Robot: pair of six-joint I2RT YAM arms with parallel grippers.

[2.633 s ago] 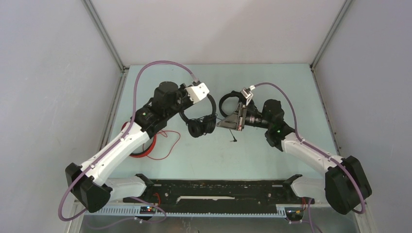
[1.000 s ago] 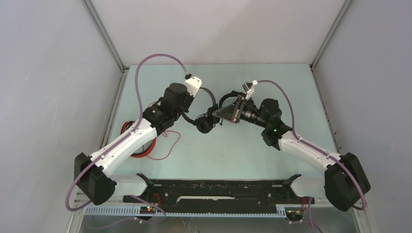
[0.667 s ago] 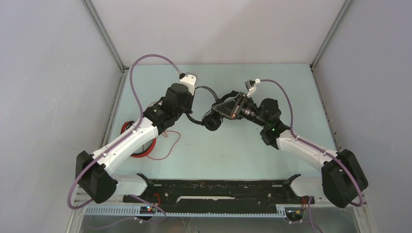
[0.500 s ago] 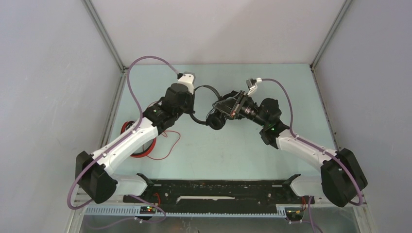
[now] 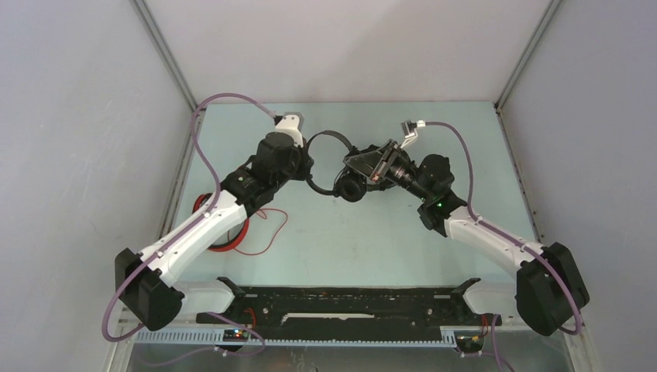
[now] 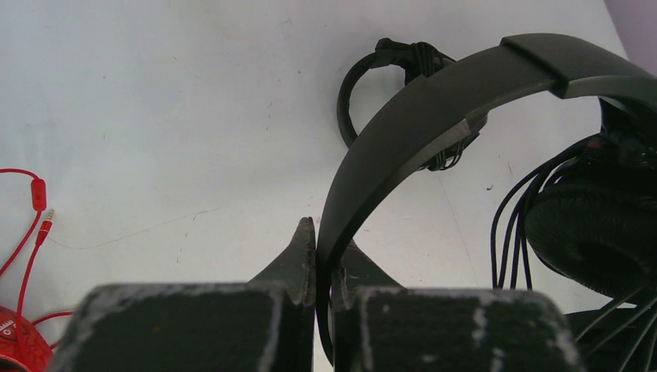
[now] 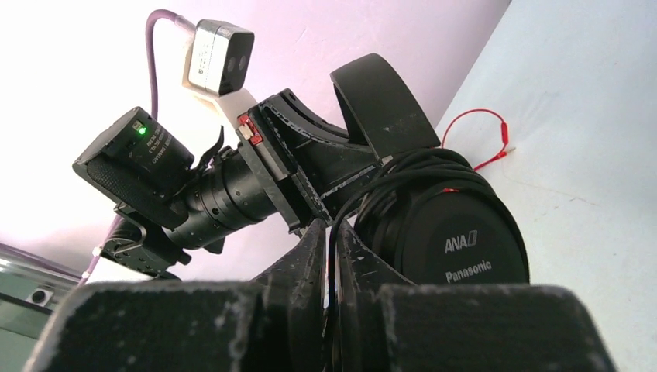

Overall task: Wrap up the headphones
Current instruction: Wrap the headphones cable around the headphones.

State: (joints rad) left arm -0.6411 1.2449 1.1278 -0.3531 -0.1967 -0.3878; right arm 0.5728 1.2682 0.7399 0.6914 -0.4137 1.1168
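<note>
Black headphones (image 5: 326, 136) hang above the table between both arms. My left gripper (image 5: 307, 164) is shut on their flat headband (image 6: 418, 124), low on the band in the left wrist view (image 6: 325, 248). The ear cups (image 5: 350, 188) hang at the right, with cable loops wound over one cup (image 7: 465, 240). My right gripper (image 5: 353, 172) is beside that cup, its jaws (image 7: 331, 232) almost together on a strand of thin black cable. Red headphones (image 5: 221, 226) lie under the left arm, their red cable (image 6: 37, 198) loose on the table.
Another slim black headset (image 6: 395, 58) with cable wound round its band lies on the table behind the held one. Grey walls (image 5: 93, 155) stand at the left, right and back. A black rail (image 5: 349, 302) runs along the near edge.
The ear cups of the black headphones have moved toward the back and slightly right. The headband has swung round to point at the left arm. The right jaws have eased a little on the cable.
</note>
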